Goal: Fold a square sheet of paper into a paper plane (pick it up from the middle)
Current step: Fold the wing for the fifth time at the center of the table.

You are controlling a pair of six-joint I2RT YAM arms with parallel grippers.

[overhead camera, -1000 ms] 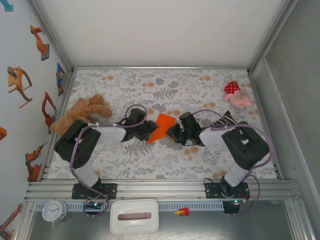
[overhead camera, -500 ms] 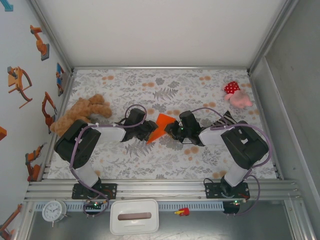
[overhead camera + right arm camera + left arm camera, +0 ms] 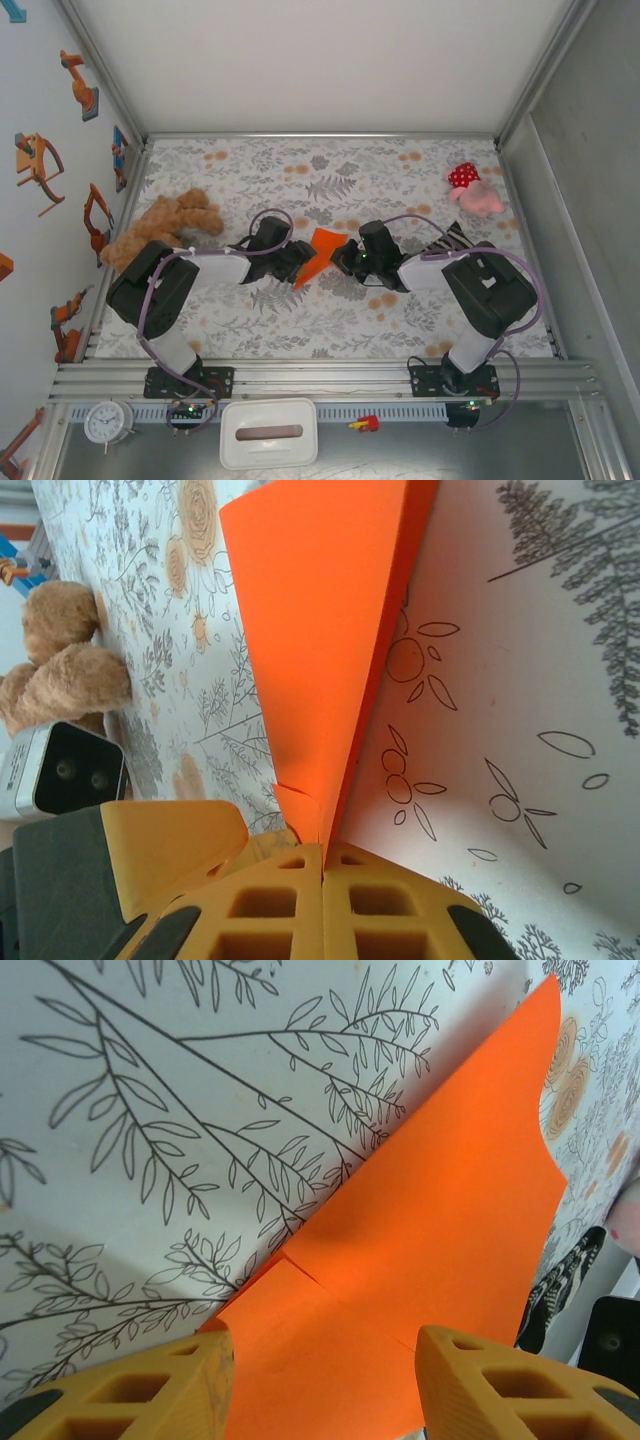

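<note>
A fuzzy brown teddy bear (image 3: 165, 225) lies at nine o'clock of the orange paper (image 3: 322, 250) at mid-table. My left gripper (image 3: 325, 1360) stands wide, its ribbed yellow fingers straddling the smooth, creased sheet, which tapers toward one o'clock on the leaf-printed cloth (image 3: 150, 1110). My right gripper (image 3: 322, 855) pinches the paper's narrow end, pads pressed together. The pinched edge is hidden between them.

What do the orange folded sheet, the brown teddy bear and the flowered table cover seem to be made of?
The orange sheet: thin matte paper; it holds sharp creases.
The teddy bear: plush fabric, fuzzy brown pile.
The table cover: probably printed cloth or vinyl, smooth; the look leaves this open.
</note>
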